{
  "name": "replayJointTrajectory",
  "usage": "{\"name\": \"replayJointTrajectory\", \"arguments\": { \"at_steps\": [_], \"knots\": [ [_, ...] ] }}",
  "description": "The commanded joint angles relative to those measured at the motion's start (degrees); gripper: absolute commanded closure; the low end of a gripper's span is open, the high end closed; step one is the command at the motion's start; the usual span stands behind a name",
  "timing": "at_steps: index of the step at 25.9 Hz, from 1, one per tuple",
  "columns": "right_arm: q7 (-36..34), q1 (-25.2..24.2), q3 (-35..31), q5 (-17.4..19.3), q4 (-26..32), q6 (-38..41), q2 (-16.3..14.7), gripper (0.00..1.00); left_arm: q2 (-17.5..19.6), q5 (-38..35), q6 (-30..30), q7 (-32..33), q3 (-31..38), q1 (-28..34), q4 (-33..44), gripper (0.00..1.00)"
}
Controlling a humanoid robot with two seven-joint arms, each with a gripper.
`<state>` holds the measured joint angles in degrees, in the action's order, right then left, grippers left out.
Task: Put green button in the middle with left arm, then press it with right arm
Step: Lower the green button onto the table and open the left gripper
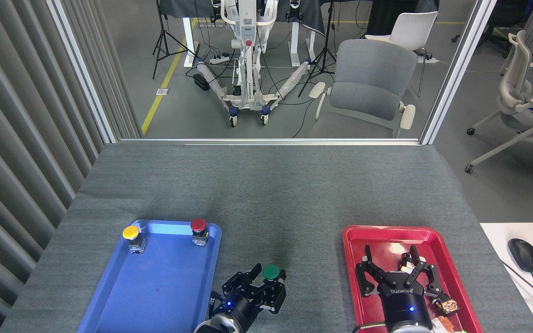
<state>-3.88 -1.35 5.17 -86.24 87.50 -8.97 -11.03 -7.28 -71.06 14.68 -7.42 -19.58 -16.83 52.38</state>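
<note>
left pincer (pixel 266 287) closed on green button (pixel 271 272), over bench middle (pixel 294 240) | right pincer (pixel 393 275) fingers spread, empty, over red tray (pixel 354 236) | button lies to right pincer's left

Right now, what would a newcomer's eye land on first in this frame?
Probably the green button, gripped by the left gripper over the grey tabletop between the two trays. Next, the blue tray at left, with a yellow button and a red button along its far edge. The right gripper hangs open over the red tray.
</note>
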Motion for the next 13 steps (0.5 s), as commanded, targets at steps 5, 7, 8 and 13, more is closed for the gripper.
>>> {"name": "replayJointTrajectory", "arguments": {
  "at_steps": [5, 7, 8, 13],
  "knots": [
    [-0.16, 1.26, 1.25, 2.56, -0.58, -0.61, -0.93, 0.0, 0.08, 1.1, 1.05, -0.49, -0.11, 2.15, 1.94, 0.01],
    [-0.07, 1.35, 1.6, 2.65, -1.11, -0.61, -0.93, 0.0, 0.16, 1.1, 1.84, -0.58, -0.11, 3.11, 3.96, 0.01],
    [0.1, 1.35, 2.04, 2.65, -1.11, -0.61, -0.93, 0.0, 0.34, 1.1, 2.02, -0.58, -0.02, 3.99, 5.01, 0.01],
    [0.19, 1.53, 3.27, 2.83, -1.02, -0.08, -0.93, 0.0, 2.19, 1.36, 2.9, -0.58, 0.16, 7.07, 10.55, 0.01]
  ]
}}
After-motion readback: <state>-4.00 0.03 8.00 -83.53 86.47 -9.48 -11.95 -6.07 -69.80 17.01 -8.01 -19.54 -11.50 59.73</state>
